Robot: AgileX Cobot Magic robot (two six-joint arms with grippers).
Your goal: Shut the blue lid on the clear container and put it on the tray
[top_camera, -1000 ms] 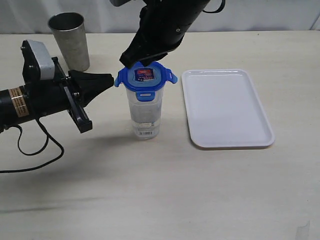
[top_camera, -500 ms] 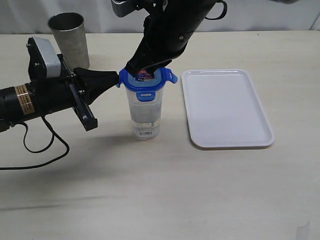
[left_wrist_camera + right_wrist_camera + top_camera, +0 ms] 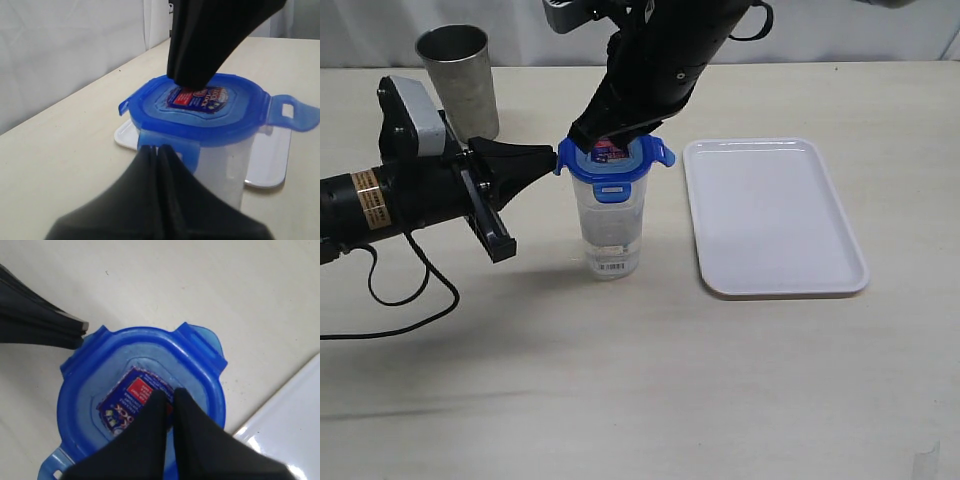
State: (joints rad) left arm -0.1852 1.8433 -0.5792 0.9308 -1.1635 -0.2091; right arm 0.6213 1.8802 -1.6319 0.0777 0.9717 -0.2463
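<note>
A pale beige table [image 3: 620, 400] is shown from the front. At the far left, toward the back, a tapered grey metal cup [image 3: 460, 80] is stood upright with its mouth open.

In front of the cup, a black arm is stretched almost level to the right. Its left hand [image 3: 552, 157] is drawn to a point, with both fingers pressed flat together and nothing held between them. The point is set against the left edge of the lid. In the left wrist view it is seen meeting a flap [image 3: 167, 146] that is folded down there.

In the middle, a tall, slightly tapered clear plastic container [image 3: 610, 230] is stood upright on the table. A small white barcode sticker [image 3: 612, 267] is seen near its base. A small round bright-blue plastic lid [image 3: 612, 165] is seated on its mouth, with a red-and-blue sticker [image 3: 132, 400] facing up. One flap is folded down at the front, and another is left sticking out on the right.

From above and behind, the black right hand [image 3: 605, 141] is angled down. Its fingers are closed together, nothing is gripped, and its tips are pressed onto the sticker at the lid's centre.

To the right, a flat rectangular white plastic tray [image 3: 775, 215] with rounded corners and a low rim is laid on the table. It is near the container but apart from it.
</note>
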